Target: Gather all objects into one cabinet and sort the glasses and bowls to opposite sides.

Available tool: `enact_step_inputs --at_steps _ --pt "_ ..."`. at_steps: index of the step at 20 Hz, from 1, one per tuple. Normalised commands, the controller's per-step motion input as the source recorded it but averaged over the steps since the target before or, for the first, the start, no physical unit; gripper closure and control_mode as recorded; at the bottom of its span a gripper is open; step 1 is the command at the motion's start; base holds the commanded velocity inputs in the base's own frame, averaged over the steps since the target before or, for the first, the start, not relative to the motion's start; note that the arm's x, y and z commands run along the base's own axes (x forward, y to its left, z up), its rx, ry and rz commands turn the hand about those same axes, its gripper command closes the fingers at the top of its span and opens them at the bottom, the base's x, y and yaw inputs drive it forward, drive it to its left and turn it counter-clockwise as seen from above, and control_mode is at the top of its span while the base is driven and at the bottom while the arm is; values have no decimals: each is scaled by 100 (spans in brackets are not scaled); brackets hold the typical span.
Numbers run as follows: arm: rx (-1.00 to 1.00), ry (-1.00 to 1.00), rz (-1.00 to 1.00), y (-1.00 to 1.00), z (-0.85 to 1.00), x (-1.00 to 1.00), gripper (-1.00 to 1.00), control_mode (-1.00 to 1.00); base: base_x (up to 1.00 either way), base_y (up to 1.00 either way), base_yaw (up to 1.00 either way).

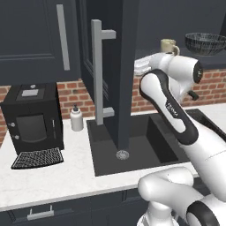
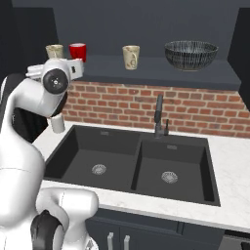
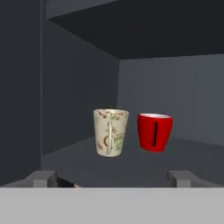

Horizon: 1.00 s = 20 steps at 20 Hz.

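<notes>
the tool (image 3: 112, 178) is spread wide and grips nothing, its two tips low in the hand view with the gap aimed into the open cabinet (image 3: 78, 100). straight ahead of it on the cabinet shelf stand the pale tumbler (image 3: 110, 132) and the red cup (image 3: 154, 131), upright, just beside each other with a thin gap, red cup to the right of the tumbler. they look grouped at this end on purpose, as the glasses side. far off to the tool's right on the same shelf sits the handled mug (image 2: 131, 57), and further still the wide dark bowl (image 2: 190, 54) at the opposite end. likely all gathered, tool free to back out. the open cabinet door (image 1: 121, 75) hangs close beside the arm, the main thing in the way. below are the sink (image 2: 136, 163), the faucet (image 2: 159, 116), and on the desk (image 1: 48, 176) a coffee machine (image 1: 33, 119) and a soap bottle (image 1: 77, 118).
</notes>
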Motion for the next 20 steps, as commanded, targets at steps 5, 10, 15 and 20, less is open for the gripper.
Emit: enact_step_inputs --at_steps 5,10,15,20 --pt "0 -1 -1 -67 23 -56 -100 -100 0 0 0" --pt "0 0 -6 -65 16 -29 -100 -100 0 0 0" --pt "0 0 -7 -42 13 -1 -100 -100 0 0 0" --pt "0 0 -5 -31 8 0 -100 -100 0 0 0"
